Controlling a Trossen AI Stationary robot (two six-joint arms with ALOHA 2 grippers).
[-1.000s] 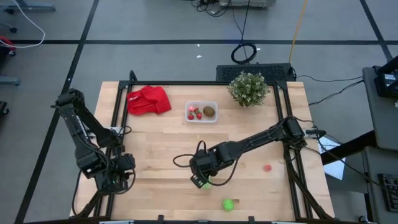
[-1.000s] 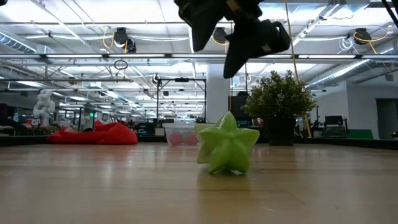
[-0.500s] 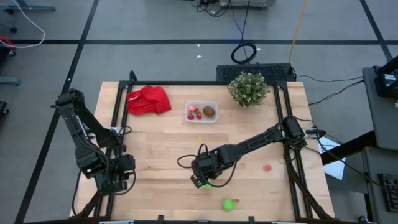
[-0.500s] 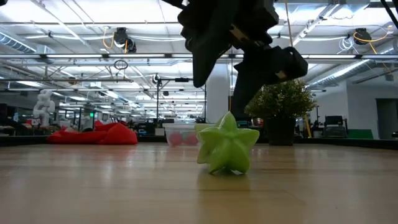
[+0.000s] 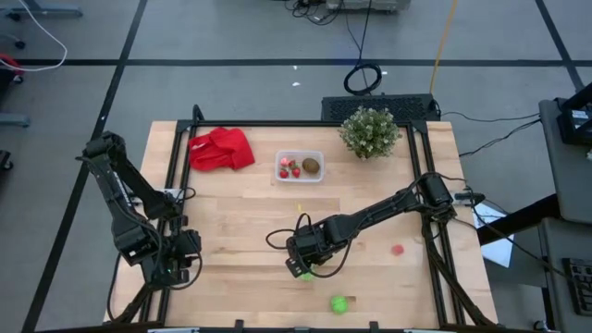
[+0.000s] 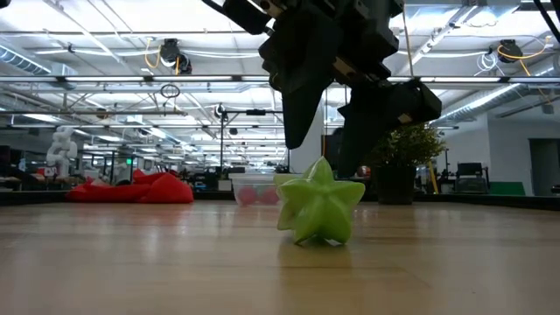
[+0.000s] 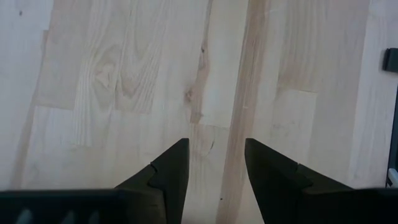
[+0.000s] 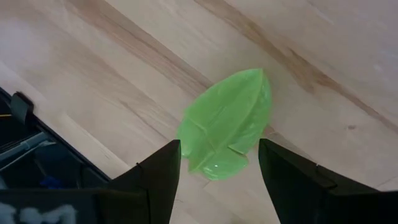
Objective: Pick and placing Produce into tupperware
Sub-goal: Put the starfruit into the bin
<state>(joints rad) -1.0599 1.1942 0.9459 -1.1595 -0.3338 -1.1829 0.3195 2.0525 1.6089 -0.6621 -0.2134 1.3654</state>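
A green star-shaped produce piece [image 6: 321,210] rests on the wood table near its front middle, also seen in the right wrist view [image 8: 227,124]. My right gripper [image 8: 219,144] hangs open just over it, slanting down, one finger [image 6: 297,96] on each side of the piece's top, touching nothing that shows. The clear tupperware [image 5: 300,166] stands at the far middle and holds red strawberry pieces and a brown oval. A round green piece [image 5: 339,303] and a red piece [image 5: 398,249] lie loose on the table. My left gripper [image 7: 216,143] waits open over bare wood at the near left.
A red cloth [image 5: 222,148] lies at the far left and a bushy potted plant [image 5: 369,131] stands at the far right. Black rails run along the table's left and right edges. Bare wood lies between the star piece and the tupperware.
My right gripper has come down toward the green star piece and rolled a little about its own line, so its fingers now flank the piece's top. The piece has stayed where it was.
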